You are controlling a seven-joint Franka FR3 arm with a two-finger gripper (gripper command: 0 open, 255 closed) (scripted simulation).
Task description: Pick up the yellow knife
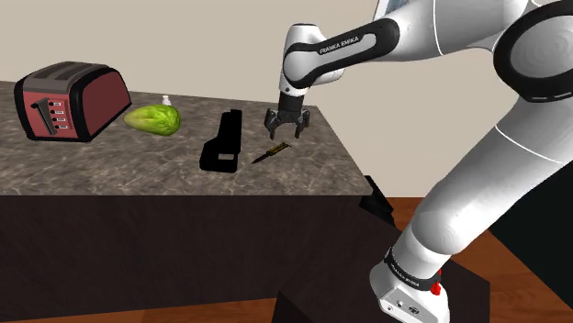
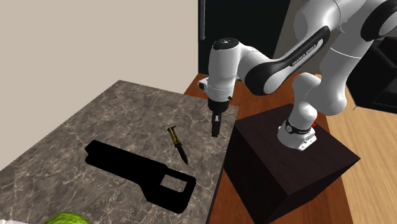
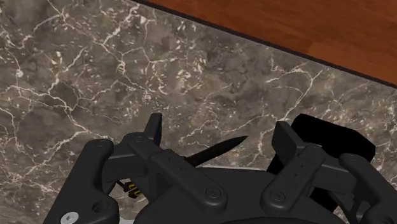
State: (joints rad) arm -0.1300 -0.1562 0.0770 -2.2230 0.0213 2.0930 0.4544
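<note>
**Hand spread above the knife, nothing gripped**

The desk (image 1: 92, 170) is a dark marbled slab on a dark base, with wooden floor (image 2: 366, 137) beside it. The white arm (image 1: 459, 183) rises from its dark box stand (image 2: 286, 168) and bends down over the desk's end nearest the stand. A red and grey toaster (image 1: 72, 99) stands at the shoulder view's far left. A flat black slab (image 1: 223, 142) with a window cut in one end lies about mid-desk. A green lettuce (image 1: 154, 118) lies between the toaster and the slab, apart from both.

The hand (image 1: 286, 131) points down over the desk near its edge, and its fingers (image 3: 153, 127) stand well apart, holding nothing. The knife (image 2: 177, 144) lies flat on the desk between the slab and the hand, touching neither. It has a dark blade and a yellow-marked handle. In the wrist view the blade tip shows between the two fingers, clear of both
</note>
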